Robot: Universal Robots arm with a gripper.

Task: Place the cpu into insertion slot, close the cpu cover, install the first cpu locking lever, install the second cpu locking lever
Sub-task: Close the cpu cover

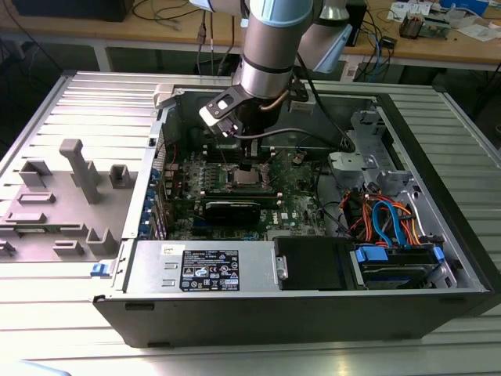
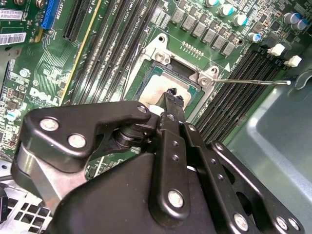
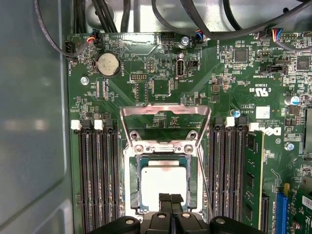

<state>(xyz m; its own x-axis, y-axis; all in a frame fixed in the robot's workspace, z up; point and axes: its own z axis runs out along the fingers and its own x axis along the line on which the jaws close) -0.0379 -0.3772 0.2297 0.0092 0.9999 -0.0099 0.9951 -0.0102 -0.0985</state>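
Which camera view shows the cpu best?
The first wrist view: the cpu faces the camera, seated in the insertion slot, with the gripper at one edge. In the second wrist view the gripper covers part of it; in the exterior view it is a small patch under the arm.

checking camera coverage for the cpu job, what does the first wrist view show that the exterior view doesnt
First wrist view: the cpu cover, a frame with a square cut-out, raised open beside the insertion slot, and a round coin battery. Exterior view: the whole computer case, blue cables and a grey fixture on the exterior view's left. Both: the cpu lying in the slot, the gripper over one edge of it.
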